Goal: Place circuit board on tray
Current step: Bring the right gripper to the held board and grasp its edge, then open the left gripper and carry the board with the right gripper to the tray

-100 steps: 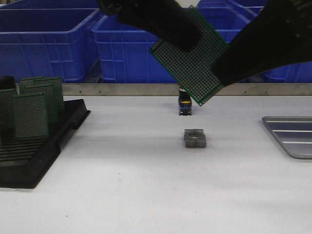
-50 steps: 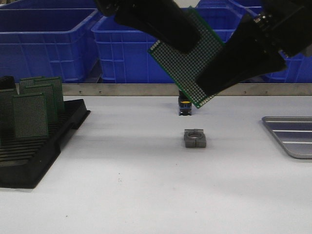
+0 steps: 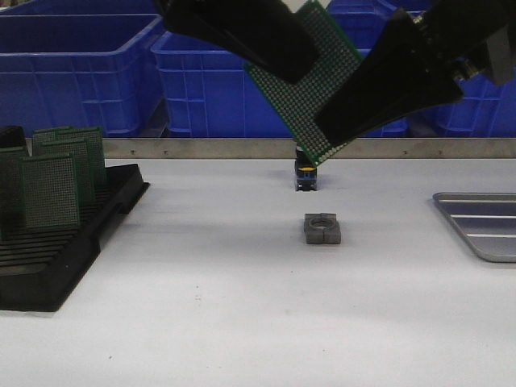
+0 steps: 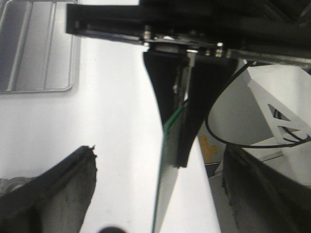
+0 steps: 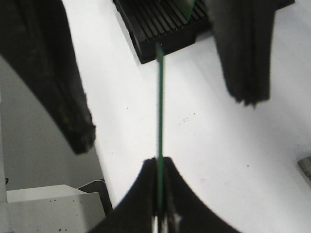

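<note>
A green perforated circuit board (image 3: 310,81) hangs tilted in the air above the middle of the table. My right gripper (image 3: 348,121) is shut on its lower right edge; in the right wrist view its jaws (image 5: 160,167) clamp the board (image 5: 159,107) edge-on. My left gripper (image 3: 270,44) is at the board's upper left and is open: in the left wrist view its fingers (image 4: 48,194) stand wide apart on both sides of the board's edge (image 4: 166,174). The silver ridged tray (image 3: 484,226) lies at the table's right edge and also shows in the left wrist view (image 4: 34,48).
A black slotted rack (image 3: 56,250) with several upright green boards stands at the left. A grey square block with a hole (image 3: 322,228) and a small blue and yellow part (image 3: 305,173) sit mid-table. Blue bins (image 3: 81,64) line the back behind a metal rail.
My right gripper has moved left and inward onto the board's lower right edge. The board has tipped a little steeper and risen slightly.
</note>
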Robot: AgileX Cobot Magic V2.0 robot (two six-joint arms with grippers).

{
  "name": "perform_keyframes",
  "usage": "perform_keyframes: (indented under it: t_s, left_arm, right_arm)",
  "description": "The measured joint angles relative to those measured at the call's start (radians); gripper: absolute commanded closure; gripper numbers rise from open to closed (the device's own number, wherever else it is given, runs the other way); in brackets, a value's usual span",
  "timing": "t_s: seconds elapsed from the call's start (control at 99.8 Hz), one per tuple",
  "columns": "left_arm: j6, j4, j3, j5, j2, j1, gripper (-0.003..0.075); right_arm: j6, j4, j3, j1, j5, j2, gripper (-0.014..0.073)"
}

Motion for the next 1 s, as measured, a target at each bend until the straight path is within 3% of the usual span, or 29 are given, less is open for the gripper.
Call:
perform_keyframes:
  t_s: [0.21,0.441,0.732,1.002]
  left_arm:
    - [0.000,0.008,-0.040,0.000,0.000,0.078,0.0174]
    - [0.000,0.012,-0.042,0.000,0.000,0.117,0.0174]
    - [0.000,0.012,-0.042,0.000,0.000,0.118,0.0174]
    - [0.000,0.012,-0.044,0.000,0.000,0.118,0.0174]
  right_arm:
    - [0.146,0.004,0.000,-0.067,0.008,0.000,0.0663]
    - [0.294,0.007,0.000,-0.296,-0.004,0.041,0.0663]
    - [0.309,0.011,-0.016,-0.526,-0.111,0.246,0.0663]
    - [0.312,-0.006,-0.130,-0.560,-0.122,0.440,0.0663]
